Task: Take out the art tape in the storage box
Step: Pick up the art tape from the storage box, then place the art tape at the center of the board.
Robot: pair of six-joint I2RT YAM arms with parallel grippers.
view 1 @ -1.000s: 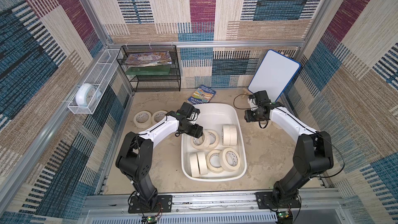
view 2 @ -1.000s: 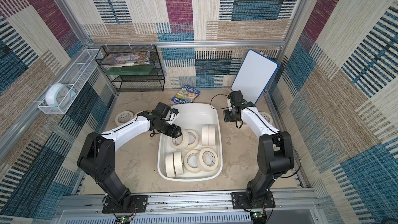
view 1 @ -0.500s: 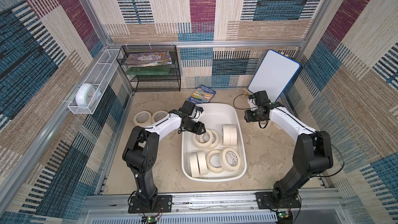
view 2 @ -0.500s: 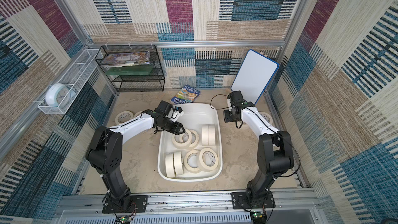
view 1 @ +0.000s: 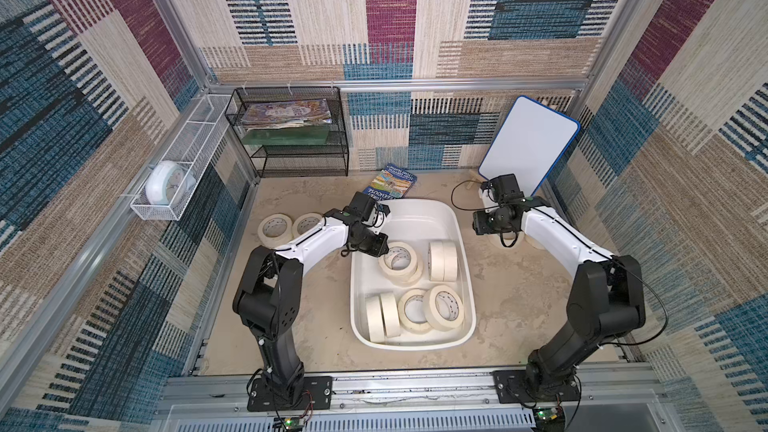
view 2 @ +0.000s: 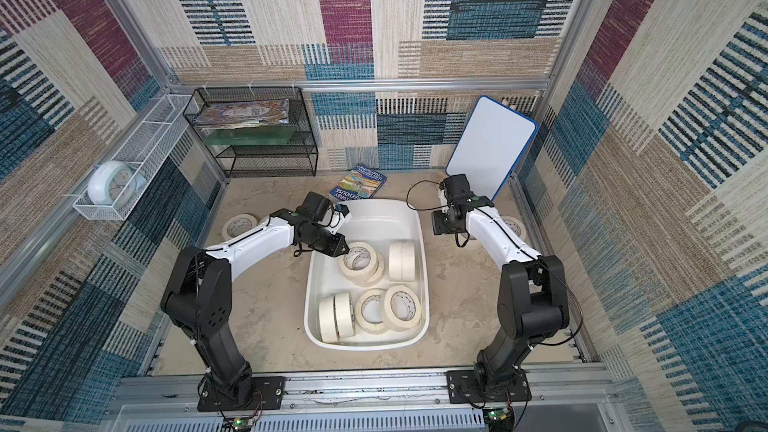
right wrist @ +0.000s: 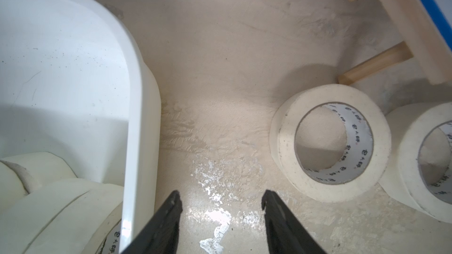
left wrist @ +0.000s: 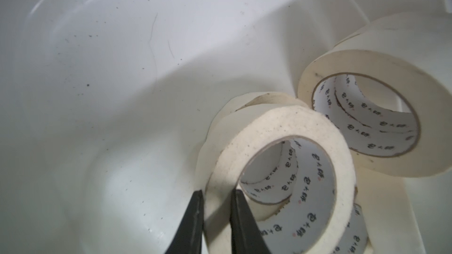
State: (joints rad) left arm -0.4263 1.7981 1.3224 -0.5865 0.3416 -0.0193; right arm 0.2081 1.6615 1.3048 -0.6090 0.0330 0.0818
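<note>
At the near end of the storage box (view 1: 419, 218), which lies lengthwise mid-table (view 1: 324, 317), four rolls of art tape (view 1: 446, 307) sit together: two on edge side by side, one flat, one tilted against it. Toward the box's middle stand two more rolls on edge by the right wall, and beside them is a small pile of at least two; its exact count I cannot tell. The left gripper (left wrist: 217, 194) reaches in over the left rim and pinches the wall of the top roll (left wrist: 281, 142) of that pile, one finger inside the core and one outside, clamped tight. Level with the box's far half, two left-side rolls (view 1: 274, 230) lie flat near the table's left edge and two right-side rolls (right wrist: 330, 142) lie flat near its right edge. The right gripper (right wrist: 221, 194) hangs half open and empty above bare table between those and the box. Beyond the box lies one book (view 1: 390, 184). One black wire rack (view 1: 299, 160) stands in the far left corner, and one whiteboard (view 1: 528, 143) leans in the far right.
</note>
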